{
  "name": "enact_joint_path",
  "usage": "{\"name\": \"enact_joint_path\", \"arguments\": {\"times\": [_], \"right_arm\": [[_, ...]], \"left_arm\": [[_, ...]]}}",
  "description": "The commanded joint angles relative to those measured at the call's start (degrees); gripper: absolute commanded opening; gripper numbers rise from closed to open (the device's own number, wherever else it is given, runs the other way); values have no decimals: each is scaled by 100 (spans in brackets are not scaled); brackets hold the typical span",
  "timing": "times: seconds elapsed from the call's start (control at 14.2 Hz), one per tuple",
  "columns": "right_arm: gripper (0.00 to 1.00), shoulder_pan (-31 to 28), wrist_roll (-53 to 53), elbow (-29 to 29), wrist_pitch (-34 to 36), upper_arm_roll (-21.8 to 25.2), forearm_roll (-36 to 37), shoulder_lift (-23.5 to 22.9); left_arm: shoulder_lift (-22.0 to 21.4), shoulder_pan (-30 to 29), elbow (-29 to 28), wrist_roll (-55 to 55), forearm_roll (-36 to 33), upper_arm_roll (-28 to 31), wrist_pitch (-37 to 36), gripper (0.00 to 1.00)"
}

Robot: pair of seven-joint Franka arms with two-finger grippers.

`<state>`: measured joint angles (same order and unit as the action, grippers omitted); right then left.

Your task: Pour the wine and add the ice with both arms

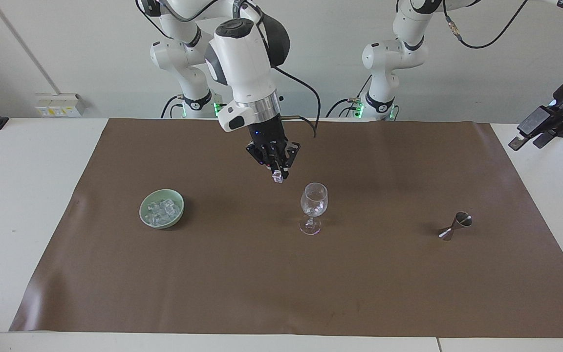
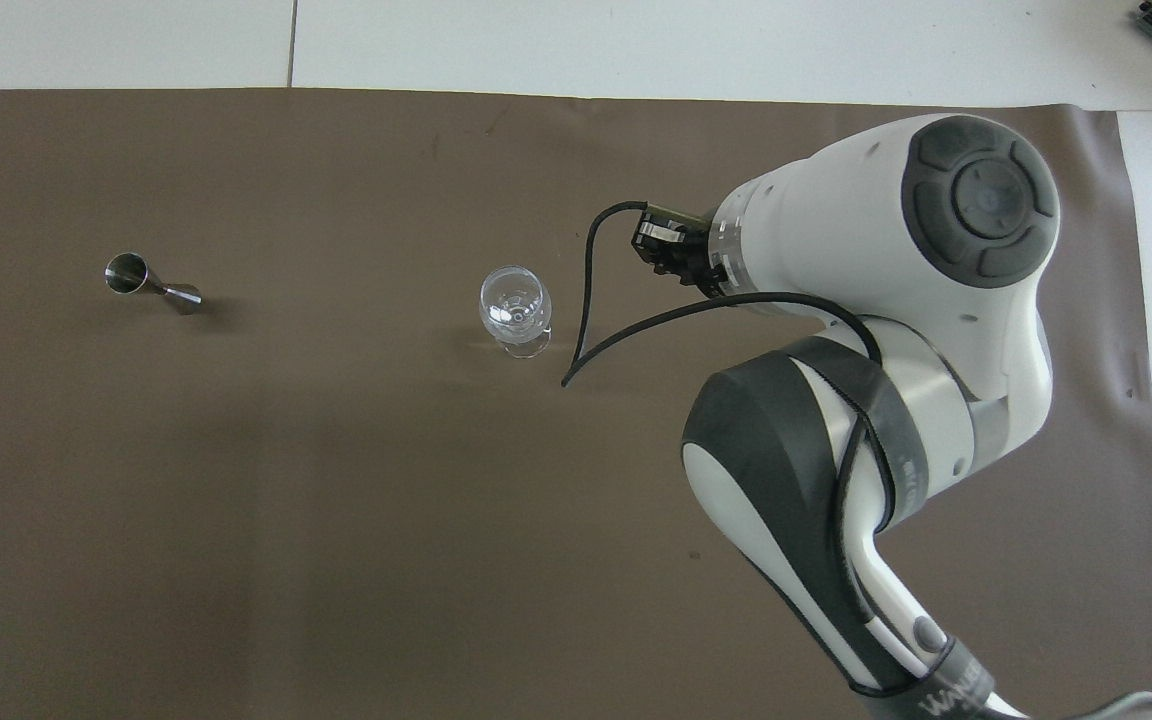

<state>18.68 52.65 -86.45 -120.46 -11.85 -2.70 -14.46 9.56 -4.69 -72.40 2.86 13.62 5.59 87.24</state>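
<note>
Facing view first: the right end effector point(image 1: 277, 175) is seen up in the air over the brown mat point(image 1: 281, 293), just short of the wine glass point(image 1: 313, 208) on the side toward the right arm's end of the worktop. Its fingertips are pinched together on a single ice cube point(image 1: 277, 178), which is held clear of everything else. The rest of the ice point(image 1: 162, 212) is heaped in a small green bowl point(image 1: 146, 217), set on the mat well apart from the glass, toward the right arm's end. The glass is stood upright roughly mid-mat. A little metal jigger point(image 1: 455, 226) is seen standing upright, toward the left arm's end.

The left end effector point(image 1: 535, 131) is raised high off the mat's edge at the left arm's end of the worktop point(image 1: 17, 195), with its fingers spread apart and nothing held, and that arm is moving.

From the overhead view, most of the right arm's wrist is what gets shown; the bowl is hidden under it. The glass point(image 2: 515, 308) and jigger point(image 2: 151, 281) are plainly visible there.
</note>
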Motion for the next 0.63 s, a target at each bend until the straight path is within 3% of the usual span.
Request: {"name": "enact_joint_path", "arguments": {"times": [0.0, 0.21, 0.56], "right_arm": [[0, 91, 202, 181, -56, -63, -169, -241], [0, 312, 632, 435, -503, -63, -152, -619], [0, 514, 861, 524, -978, -63, -108, -979]], "left_arm": [[-200, 29, -108, -154, -517, -364, -14, 100], [-427, 73, -326, -180, -921, -689, 73, 100], [-1043, 169, -1355, -180, -1159, -945, 592, 100]]}}
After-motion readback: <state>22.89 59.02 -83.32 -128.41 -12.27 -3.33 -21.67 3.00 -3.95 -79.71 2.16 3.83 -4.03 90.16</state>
